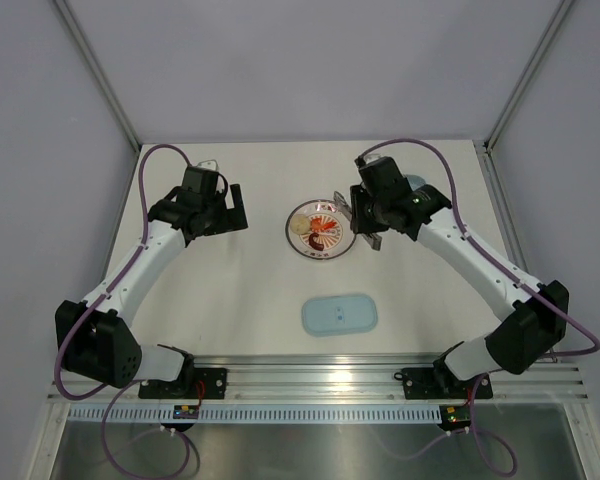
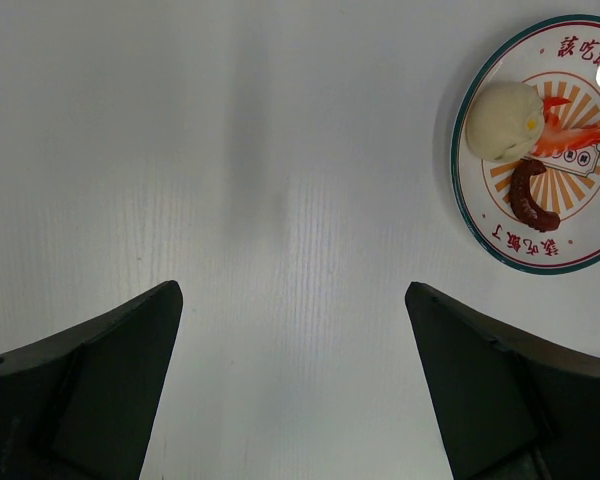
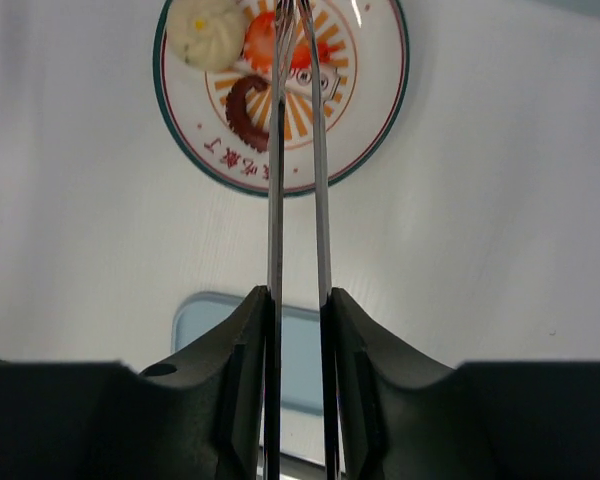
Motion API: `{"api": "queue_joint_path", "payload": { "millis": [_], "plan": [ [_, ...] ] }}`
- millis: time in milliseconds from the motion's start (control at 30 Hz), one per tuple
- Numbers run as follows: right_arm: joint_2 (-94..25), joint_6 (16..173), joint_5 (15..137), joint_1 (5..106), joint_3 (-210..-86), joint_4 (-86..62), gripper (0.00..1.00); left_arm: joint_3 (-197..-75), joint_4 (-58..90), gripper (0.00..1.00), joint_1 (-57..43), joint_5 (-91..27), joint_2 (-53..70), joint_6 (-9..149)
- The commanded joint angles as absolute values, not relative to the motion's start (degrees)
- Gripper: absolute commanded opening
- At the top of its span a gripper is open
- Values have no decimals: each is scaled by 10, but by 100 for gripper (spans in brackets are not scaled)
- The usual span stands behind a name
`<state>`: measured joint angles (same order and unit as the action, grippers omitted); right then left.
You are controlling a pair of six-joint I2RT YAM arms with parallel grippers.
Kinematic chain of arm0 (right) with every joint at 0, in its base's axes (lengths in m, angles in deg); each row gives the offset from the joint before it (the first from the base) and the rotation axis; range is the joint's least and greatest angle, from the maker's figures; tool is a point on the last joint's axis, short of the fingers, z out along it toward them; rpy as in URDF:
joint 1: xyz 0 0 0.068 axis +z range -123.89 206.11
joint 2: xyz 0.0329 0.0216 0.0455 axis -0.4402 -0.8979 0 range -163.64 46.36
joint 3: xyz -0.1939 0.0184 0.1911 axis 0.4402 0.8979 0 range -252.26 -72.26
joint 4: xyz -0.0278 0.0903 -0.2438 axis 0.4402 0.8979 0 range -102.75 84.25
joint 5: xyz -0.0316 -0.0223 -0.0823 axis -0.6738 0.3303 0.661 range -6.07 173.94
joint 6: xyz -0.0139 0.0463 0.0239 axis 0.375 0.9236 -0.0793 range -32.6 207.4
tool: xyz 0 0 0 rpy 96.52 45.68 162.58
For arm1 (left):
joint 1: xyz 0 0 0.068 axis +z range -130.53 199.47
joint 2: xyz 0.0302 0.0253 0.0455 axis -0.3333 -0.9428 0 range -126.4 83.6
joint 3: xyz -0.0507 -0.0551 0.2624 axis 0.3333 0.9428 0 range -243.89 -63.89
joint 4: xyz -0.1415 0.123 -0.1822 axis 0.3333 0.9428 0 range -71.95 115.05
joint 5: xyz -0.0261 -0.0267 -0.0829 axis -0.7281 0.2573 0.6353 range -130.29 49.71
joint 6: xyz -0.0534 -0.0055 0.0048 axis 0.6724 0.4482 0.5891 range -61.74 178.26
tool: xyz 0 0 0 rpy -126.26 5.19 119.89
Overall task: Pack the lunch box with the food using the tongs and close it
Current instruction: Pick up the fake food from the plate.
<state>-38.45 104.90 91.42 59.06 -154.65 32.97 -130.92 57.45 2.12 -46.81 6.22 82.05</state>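
Tongs point(image 3: 277, 200) sit pinched between the right gripper's point(image 3: 298, 300) fingers point(image 3: 242, 340), one silvery arm against each pad. The two arms run far from the fingers and narrow toward each other over the plate point(image 3: 375, 110). Their tips are in the air, short of the red piece point(image 3: 265, 35) of food at the view's top edge, and they do not grip it. A curved brown piece point(image 3: 242, 110) lies just near of it and a pale bun point(image 3: 205, 30) to its left, all on the plate. The lid point(image 1: 340, 314) lies flat on the table point(image 2: 280, 150), near of the plate and apart from it. The lunch box point(image 1: 414, 182) shows only as a pale-blue sliver right of the plate, mostly hidden behind the right arm. The left gripper point(image 2: 292, 290) hangs left of the plate over bare table, fingers spread wide and holding nothing.
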Motion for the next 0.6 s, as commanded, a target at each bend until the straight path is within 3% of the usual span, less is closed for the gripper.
{"api": "queue_joint_path", "payload": {
  "millis": [0,333,567],
  "plan": [
    [-346,1059,849,604,-1505,333,37,-1326,565,99,22,-483,67,812],
    [-355,1028,763,629,-1453,308,43,-1324,567,99,22,-486,71,814],
    [-383,1014,773,629,-1459,299,45,-1322,570,99,22,-489,75,815]
  ]
}}
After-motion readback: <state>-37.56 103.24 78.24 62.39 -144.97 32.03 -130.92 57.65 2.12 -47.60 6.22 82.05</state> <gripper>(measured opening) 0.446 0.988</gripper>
